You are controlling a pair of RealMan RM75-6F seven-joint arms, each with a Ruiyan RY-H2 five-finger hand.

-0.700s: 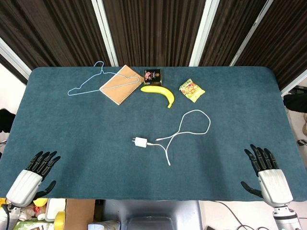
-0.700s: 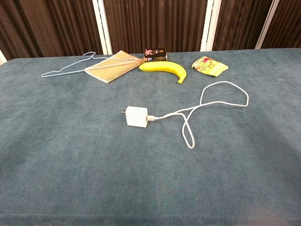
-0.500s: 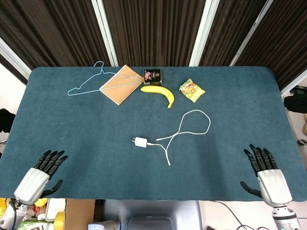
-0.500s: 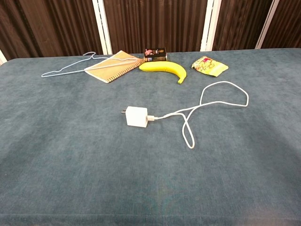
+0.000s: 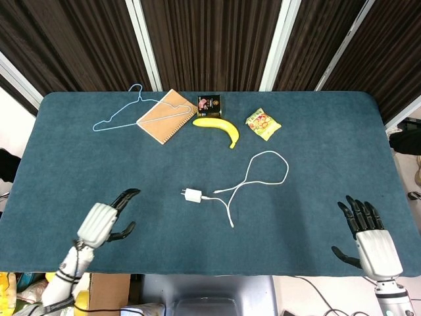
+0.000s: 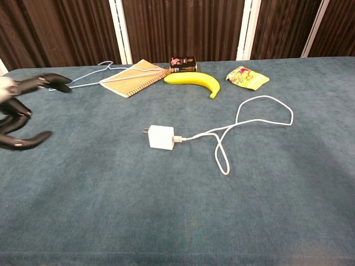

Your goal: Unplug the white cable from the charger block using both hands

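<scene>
Your left hand (image 5: 104, 222) hovers over the table's (image 5: 79, 164) near-left area with its fingers spread and nothing in them; the chest view catches only its dark fingers (image 6: 33, 83) at the left edge. Your right hand (image 5: 368, 238) sits at the near-right corner, fingers apart and empty, palm toward the table.

The charger block (image 5: 193, 195) lies flat near the table's centre, prongs pointing toward the left edge. The white cable (image 5: 263, 168) is plugged into the block's right side; from there it runs right, forms one large loop toward the far-right and one narrow loop toward the near edge. Both hands are well apart from block and cable.

Along the far edge, from left to right: a light-blue wire hanger (image 5: 118, 113), its straight bar overlapping a spiral notebook (image 5: 167, 116) with a tan cover; a small dark packet (image 5: 209, 104); a banana (image 5: 220, 128) just in front of that packet; and a yellow snack bag (image 5: 263, 124).
</scene>
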